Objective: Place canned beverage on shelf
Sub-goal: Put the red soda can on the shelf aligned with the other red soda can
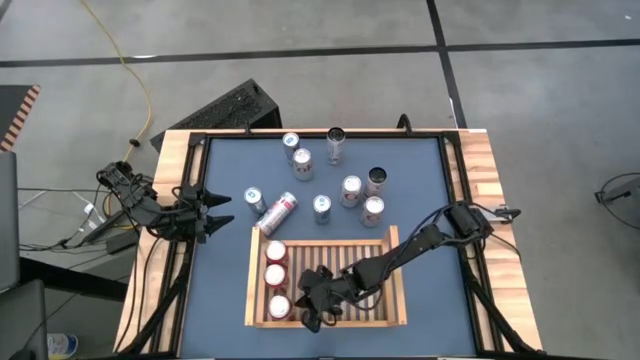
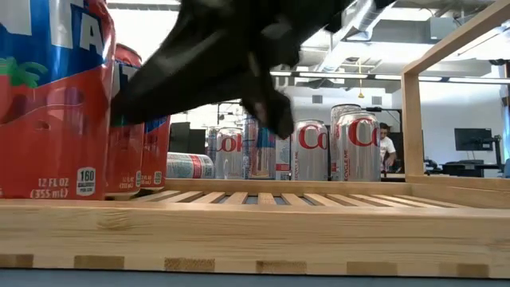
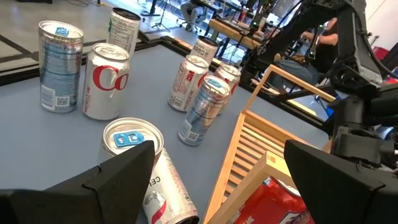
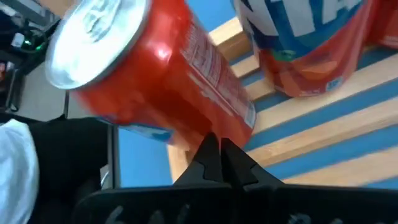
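Observation:
The light-wood shelf (image 1: 372, 305) lies at the table's near middle. Three red cans stand upright in a row along its left side: (image 1: 276, 251), (image 1: 275, 275) and the nearest (image 1: 279, 306). My right gripper (image 1: 311, 314) is shut and slants down over the slats just right of the nearest red can (image 4: 155, 68). In the low view it hangs as a dark mass (image 2: 275, 119) above the shelf floor (image 2: 255, 198). My left gripper (image 1: 218, 210) waits open at the table's left edge, with nothing between its fingers (image 3: 124, 171). My right gripper's shut fingertips (image 4: 219, 152) stand right at the side wall of the nearest red can, close to its bottom end (image 4: 233, 124). They come slanting down from the table's right. The can stands upright on the slats. I cannot tell whether they touch it.
Several silver cans (image 1: 351, 190) stand on the blue tabletop beyond the shelf. One silver can (image 1: 279, 212) lies on its side by the shelf's far-left corner, close to my left gripper. The shelf's slats right of the red cans are bare. A person (image 2: 387, 147) sits in the room behind.

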You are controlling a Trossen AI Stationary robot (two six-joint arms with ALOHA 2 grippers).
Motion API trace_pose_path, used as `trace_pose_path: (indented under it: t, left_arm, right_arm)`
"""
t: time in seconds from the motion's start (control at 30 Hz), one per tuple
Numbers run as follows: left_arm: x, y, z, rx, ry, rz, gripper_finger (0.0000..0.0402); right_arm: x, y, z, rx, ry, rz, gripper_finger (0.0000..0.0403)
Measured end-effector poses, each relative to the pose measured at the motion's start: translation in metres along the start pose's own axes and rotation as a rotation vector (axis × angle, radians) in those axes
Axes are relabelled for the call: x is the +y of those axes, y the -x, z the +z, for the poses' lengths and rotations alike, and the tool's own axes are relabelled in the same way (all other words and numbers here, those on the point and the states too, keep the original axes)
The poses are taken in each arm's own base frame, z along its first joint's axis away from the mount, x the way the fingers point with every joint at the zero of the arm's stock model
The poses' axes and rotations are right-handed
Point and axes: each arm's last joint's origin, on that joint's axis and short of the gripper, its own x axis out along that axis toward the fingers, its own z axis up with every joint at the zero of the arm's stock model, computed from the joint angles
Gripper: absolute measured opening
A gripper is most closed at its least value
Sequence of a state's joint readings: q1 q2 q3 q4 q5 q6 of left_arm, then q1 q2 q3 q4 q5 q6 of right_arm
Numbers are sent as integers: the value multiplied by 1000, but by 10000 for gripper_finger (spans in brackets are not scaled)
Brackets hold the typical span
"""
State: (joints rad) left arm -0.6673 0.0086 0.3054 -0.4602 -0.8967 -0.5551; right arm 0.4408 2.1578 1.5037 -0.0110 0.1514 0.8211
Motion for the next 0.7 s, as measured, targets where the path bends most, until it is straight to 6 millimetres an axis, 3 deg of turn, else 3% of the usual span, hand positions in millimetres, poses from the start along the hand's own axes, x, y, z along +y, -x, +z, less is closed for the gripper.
trace_pose_path:
  t: [0.43, 0.7]
  left_arm:
    - [0, 0, 0, 3, -3, 2, 348]
    - [0, 0, 0, 3, -2, 1, 348]
  right_arm:
    - [-2, -6, 6, 14, 35, 0, 0]
    - [5, -3, -10, 36, -7, -51, 0]
